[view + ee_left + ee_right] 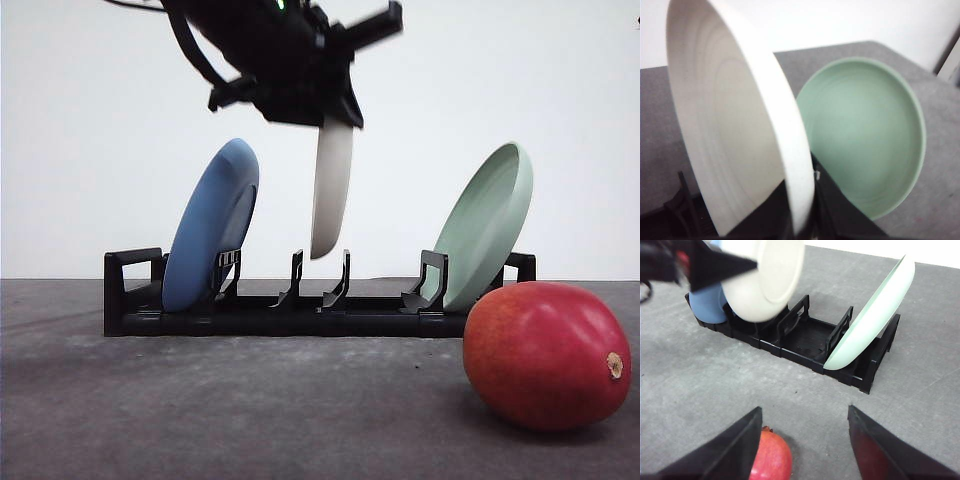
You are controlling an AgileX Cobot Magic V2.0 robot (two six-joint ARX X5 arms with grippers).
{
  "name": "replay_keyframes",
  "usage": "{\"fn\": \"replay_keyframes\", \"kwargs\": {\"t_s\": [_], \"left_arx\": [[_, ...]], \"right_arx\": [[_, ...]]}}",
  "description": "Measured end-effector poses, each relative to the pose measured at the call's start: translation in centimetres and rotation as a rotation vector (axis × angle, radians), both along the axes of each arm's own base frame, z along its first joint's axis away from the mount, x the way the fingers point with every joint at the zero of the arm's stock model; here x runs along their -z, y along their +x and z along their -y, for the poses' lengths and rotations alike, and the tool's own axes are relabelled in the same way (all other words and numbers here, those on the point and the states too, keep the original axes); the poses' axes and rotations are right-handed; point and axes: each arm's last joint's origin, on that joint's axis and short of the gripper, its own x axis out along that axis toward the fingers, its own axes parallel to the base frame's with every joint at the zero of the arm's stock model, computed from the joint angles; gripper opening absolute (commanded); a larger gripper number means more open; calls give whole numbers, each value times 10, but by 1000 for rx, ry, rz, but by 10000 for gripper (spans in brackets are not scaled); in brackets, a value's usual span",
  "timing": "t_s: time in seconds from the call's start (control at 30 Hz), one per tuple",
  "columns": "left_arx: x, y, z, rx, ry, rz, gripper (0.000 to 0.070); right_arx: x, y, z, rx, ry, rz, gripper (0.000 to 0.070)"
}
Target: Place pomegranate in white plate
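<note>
Pomegranate [548, 355] lies on the grey table [250, 410], near its front edge toward the right corner, just in front of the rack's right end. Stem end faces right in front view, so long axis runs roughly along the front edge, tilted slightly.

R gripper [805, 440]: fingers spread wide, holding nothing. In R wrist view the fruit lies well beyond the fingers, touching neither of them; off-centre from the gap. R arm clearly the nearer one to the fruit.

White plate [331, 190] is up in the air above the middle slots of the black rack [300, 305], on edge, lower rim clear of the rack. L gripper [300, 100] is clenched on its upper rim.

Blue plate [212, 225] stands at rack's left end, pale green plate [485, 225] leans at its right end, close behind the fruit.

Judgement: plate not yet laid flat on table, so fruit has no landing spot yet. R grasp likely needs centring first; closing across the short axis looks safest.
</note>
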Motion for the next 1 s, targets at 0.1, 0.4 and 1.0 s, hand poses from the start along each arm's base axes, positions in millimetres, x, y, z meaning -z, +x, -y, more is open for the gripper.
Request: {"fn": "replay_keyframes", "kwargs": {"t_s": [0.1,0.4,1.0], "left_arx": [[-10,-6,-5,2,-28,-15,10],[-45,-41,-23,67,-62,-44,10],[-5,-123,-41,223,-77,21,10]], "right_arx": [[0,0,0,0,0,0,344],[0,0,0,0,0,0,344],[2,-1,0,0,-6,-20,344]]}}
